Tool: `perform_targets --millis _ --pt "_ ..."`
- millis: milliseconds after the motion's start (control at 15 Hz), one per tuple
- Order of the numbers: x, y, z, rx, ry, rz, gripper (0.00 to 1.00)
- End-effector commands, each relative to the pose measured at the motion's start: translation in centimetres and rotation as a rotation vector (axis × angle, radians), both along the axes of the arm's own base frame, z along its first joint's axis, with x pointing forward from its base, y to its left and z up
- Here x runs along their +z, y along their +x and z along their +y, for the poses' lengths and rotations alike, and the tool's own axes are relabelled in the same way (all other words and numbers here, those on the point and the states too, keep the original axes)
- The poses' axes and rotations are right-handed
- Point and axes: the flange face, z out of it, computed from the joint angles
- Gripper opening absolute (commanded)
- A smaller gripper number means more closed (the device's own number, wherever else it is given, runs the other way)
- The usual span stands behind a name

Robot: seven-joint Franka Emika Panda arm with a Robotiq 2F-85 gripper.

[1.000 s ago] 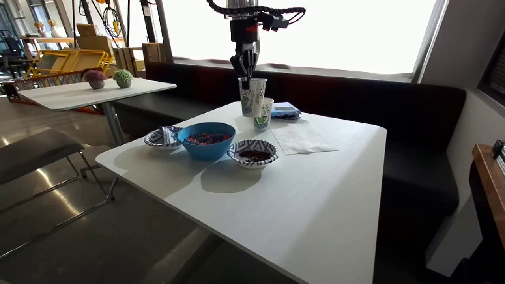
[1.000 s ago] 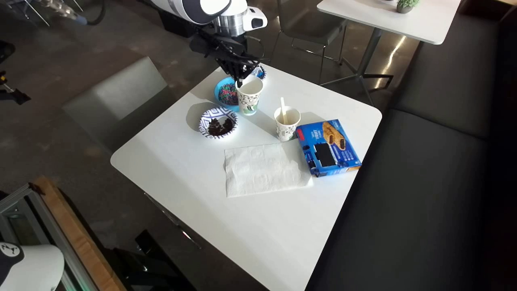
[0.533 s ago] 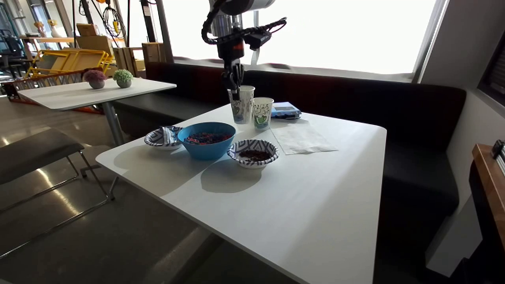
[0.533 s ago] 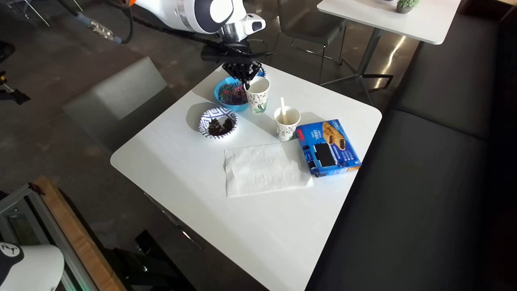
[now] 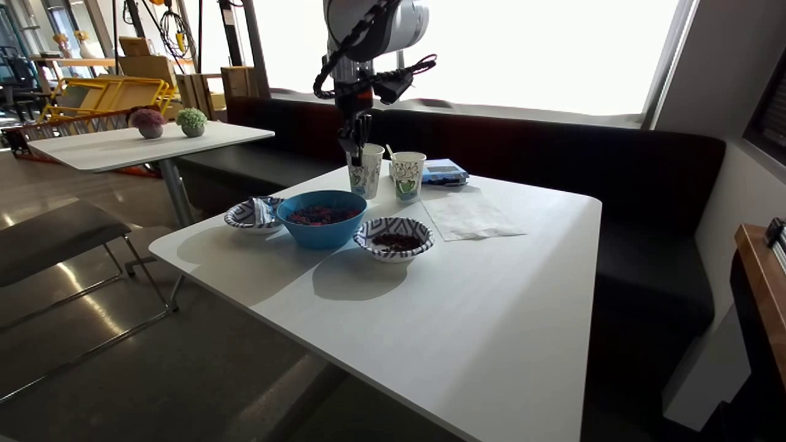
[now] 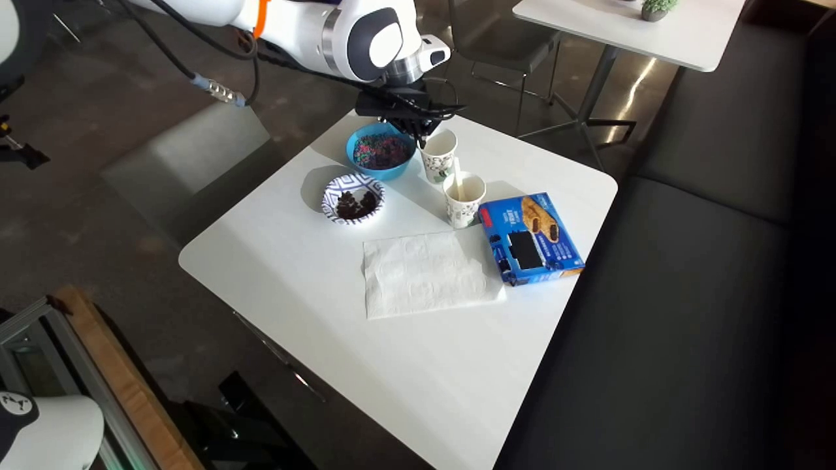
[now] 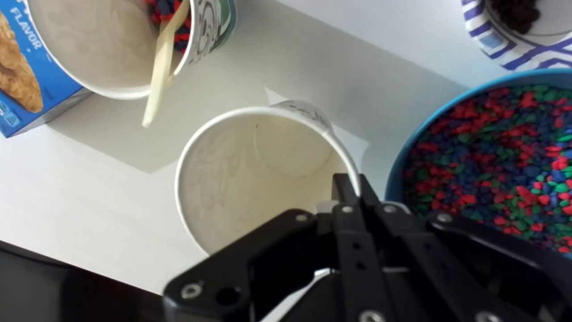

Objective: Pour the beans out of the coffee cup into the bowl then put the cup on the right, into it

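Gripper (image 7: 357,188) pinches paper coffee cup (image 7: 259,174) by its wall, mouth up | Blue bowl (image 5: 325,236) of multicolored beans (image 7: 505,170) sits just beside it | Paper towel (image 6: 431,274), blue food box (image 6: 532,241) on desk (image 6: 339,307)

**Much lay out of sight**

In the wrist view, the right edge cropped the blue bowl (image 7: 552,78) and a patterned bowl (image 7: 529,53), the left edge a box (image 7: 51,77), the top edge a second cup (image 7: 94,40). The gripper (image 7: 355,184) covered part of the coffee cup (image 7: 241,179) at its rim; whether that cup touched the table (image 5: 491,288) could not be told. In both exterior views the arm (image 5: 381,27) ran off the top.
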Motion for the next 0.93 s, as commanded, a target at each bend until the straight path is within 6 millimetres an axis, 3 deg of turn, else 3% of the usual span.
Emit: perform_targets --millis 0,67,133,267,667,867 --pt "-1.9 1.0 -0.5 0.020 0.024 0.008 0.01" --pt "-2.2 1.1 -0.6 0.022 0.026 0.021 0.01" --pt "-2.4 1.1 -0.7 0.024 0.029 0.032 0.23" --pt "-1.9 1.4 -0.9 0.012 0.025 0.043 0.36" --pt "5.1 0.2 -2.0 0.005 0.041 0.163 0.80" --pt "5.9 -1.8 -3.8 0.082 0.029 0.282 1.00"
